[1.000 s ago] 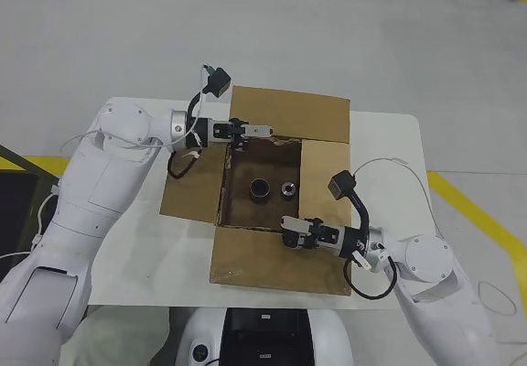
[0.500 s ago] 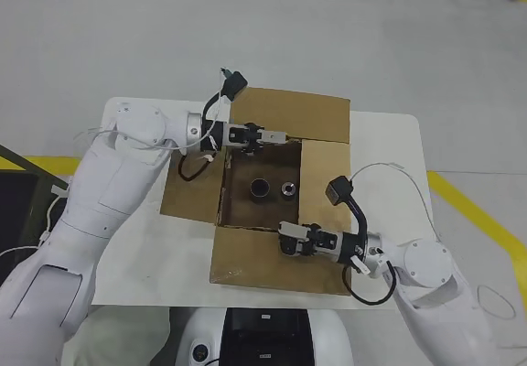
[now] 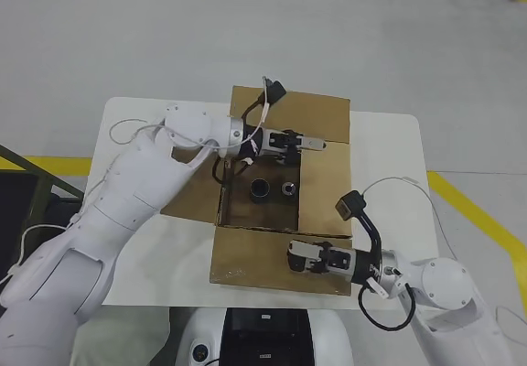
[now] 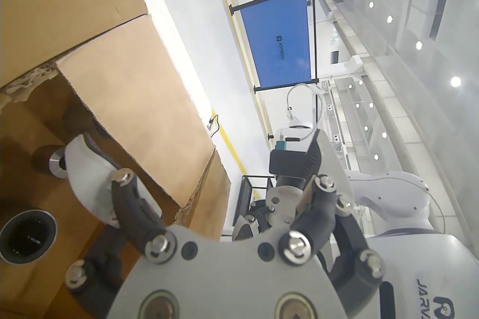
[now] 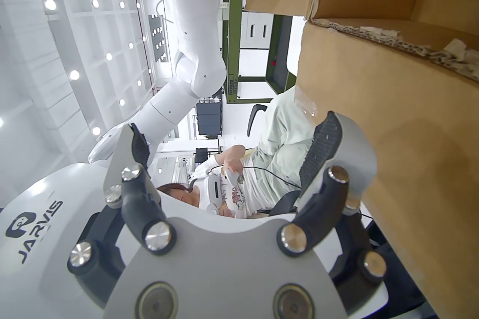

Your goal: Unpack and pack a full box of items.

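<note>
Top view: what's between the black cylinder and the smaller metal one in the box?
Nothing. In the top view the black cylinder and the metal cylinder stand apart, with only bare box floor between them.

white table (image 3: 387,146) on grey floor (image 3: 428,55) with yellow stripe (image 3: 71,166).

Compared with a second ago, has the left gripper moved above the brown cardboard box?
Yes. In the top view the left gripper has slid along the far edge of the cardboard box toward its right flap.
</note>
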Motion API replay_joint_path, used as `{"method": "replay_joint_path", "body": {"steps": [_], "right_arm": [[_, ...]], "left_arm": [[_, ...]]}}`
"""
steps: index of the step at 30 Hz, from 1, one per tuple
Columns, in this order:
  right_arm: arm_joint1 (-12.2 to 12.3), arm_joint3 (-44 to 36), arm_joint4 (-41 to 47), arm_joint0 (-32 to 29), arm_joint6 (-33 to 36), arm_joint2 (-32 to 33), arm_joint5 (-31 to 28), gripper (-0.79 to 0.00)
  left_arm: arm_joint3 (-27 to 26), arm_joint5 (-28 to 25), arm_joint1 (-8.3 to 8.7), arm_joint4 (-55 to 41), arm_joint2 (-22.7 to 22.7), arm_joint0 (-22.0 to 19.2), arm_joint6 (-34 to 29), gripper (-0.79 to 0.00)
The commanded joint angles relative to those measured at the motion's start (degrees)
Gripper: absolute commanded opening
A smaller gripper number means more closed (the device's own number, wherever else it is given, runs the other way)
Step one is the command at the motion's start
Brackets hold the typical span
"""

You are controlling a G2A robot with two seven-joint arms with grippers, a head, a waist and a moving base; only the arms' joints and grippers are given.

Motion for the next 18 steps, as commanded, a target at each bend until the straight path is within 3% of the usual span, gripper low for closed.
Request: {"method": "replay_joint_path", "body": {"steps": [1,18], "right_arm": [[0.1,0.2,0.2,-0.1,-0.1,0.0,0.2,0.0],[0.8,1.8,0.3,0.9,-1.3,-1.9,1.0,0.0]], "left_arm": [[0.5,-0.1,-0.52,0.7,1.1,-0.2,0.8,0.0],[6.5,-2.0,-4.55,8.0,7.7,-0.7,7.7,0.0]]}}
